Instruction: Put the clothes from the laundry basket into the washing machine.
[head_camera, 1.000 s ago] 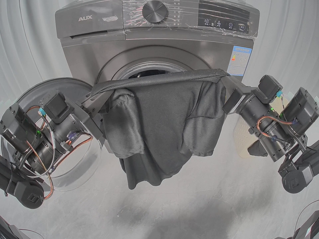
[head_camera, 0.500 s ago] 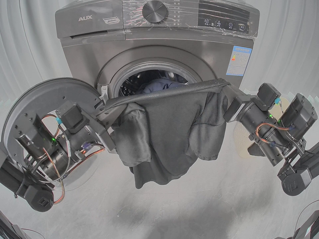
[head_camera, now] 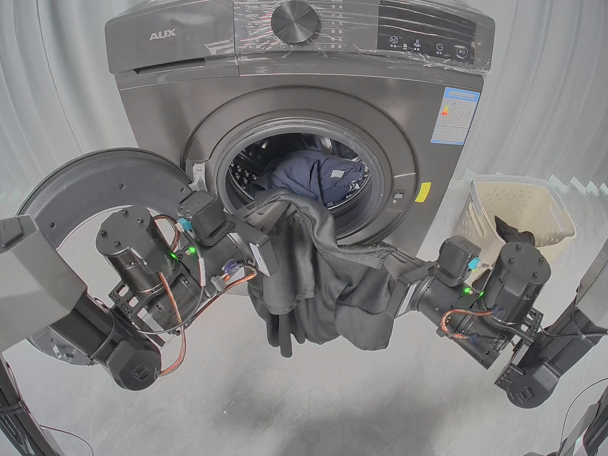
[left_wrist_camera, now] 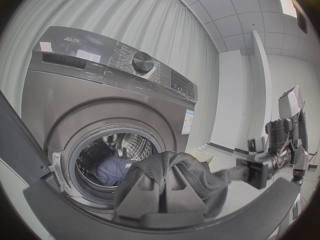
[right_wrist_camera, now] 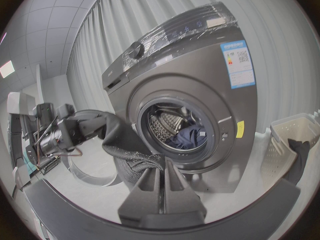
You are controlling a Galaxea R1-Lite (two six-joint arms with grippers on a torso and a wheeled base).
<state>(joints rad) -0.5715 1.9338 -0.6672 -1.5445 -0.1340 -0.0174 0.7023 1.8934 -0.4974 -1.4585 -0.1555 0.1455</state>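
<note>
Both lowered, left tool (left_wrist_camera: 165, 180) and right tool (right_wrist_camera: 162, 170) clamp 1 grey garment (head_camera: 316, 273) before 1 washing machine (head_camera: 190, 102).

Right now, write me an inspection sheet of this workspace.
Surface: grey floor.
Job's things: washing machine, door open, blue garment in the drum; dark grey garment hung between both pincers before the opening; laundry basket on the robot's right, dark cloth inside.
Clutter: nothing seen.
Pincers: left pincer and right pincer each shut on the dark grey garment.
Cables: copper-coloured leads looped at both wrists.
Surroundings: pale curtain behind the machine.
</note>
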